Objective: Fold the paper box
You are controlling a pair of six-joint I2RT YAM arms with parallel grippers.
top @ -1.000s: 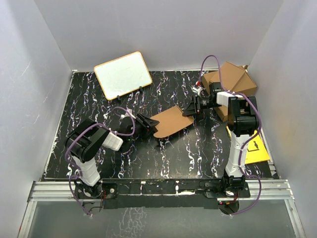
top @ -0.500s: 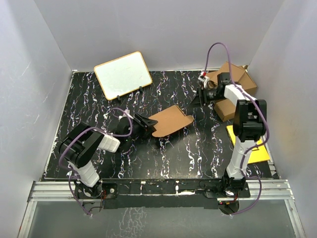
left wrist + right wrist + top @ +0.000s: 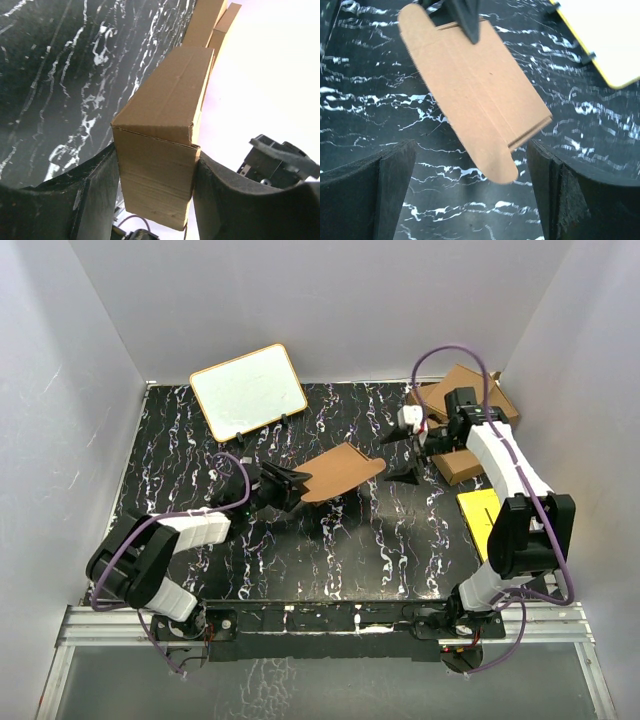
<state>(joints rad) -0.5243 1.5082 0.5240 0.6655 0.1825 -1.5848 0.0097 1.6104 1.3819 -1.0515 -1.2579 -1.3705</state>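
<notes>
withdraws the right end effector (image 3: 400,456) from the far edge of the paper box (image 3: 340,472), spreads its jaws fully and leaves nothing between them. parks it just beyond the box's rounded flap, apart from the cardboard and facing it. keeps the left end effector (image 3: 292,487) clenched on the near end of the box, pinching a creased corner between both fingers. raises the left arm higher than a second ago and holds the box tilted, clear of the counter (image 3: 380,540), reaching ahead of the left end effector toward the right one. probably marks one crease as pressed and a regrasp as due. leaves the box only partly folded, with its flaps loose, so likely calls for a fresh bite on another flap.
</notes>
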